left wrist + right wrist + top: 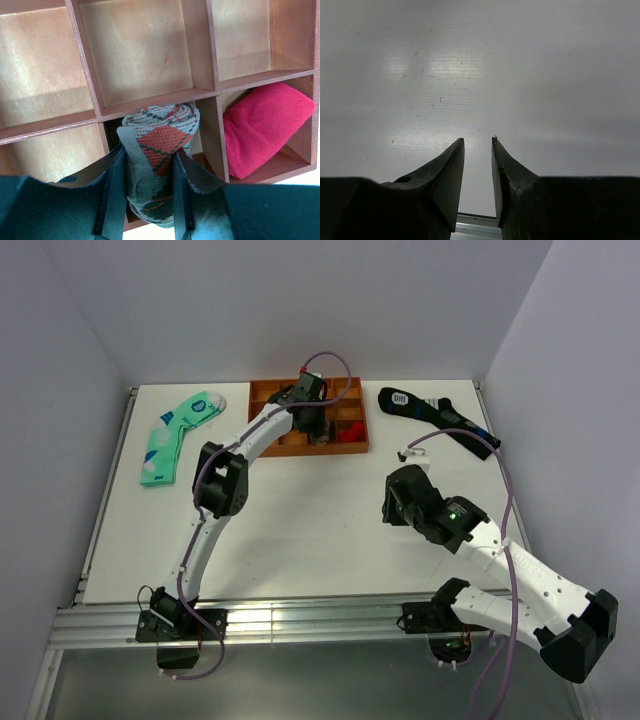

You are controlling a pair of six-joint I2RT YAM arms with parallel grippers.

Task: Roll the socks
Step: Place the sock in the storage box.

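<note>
Upper centre, top view: left end effector clamped across the rolled sock in the tray cell left of a red roll; soft, light, probably springy knit, so grip mid-roll; lower right: right end effector apart, empty, above the bench.

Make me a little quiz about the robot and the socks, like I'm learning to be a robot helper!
1. True or false: the left gripper is clamped on the rolled argyle sock.
2. In the wooden tray, what sits in the compartment beside that sock? A) a red roll B) a blue ball C) a spoon
3. How many socks lie flat on the table, outside the tray?
Key: 1 true; 2 A; 3 two, the mint-green sock and the black sock.
</note>
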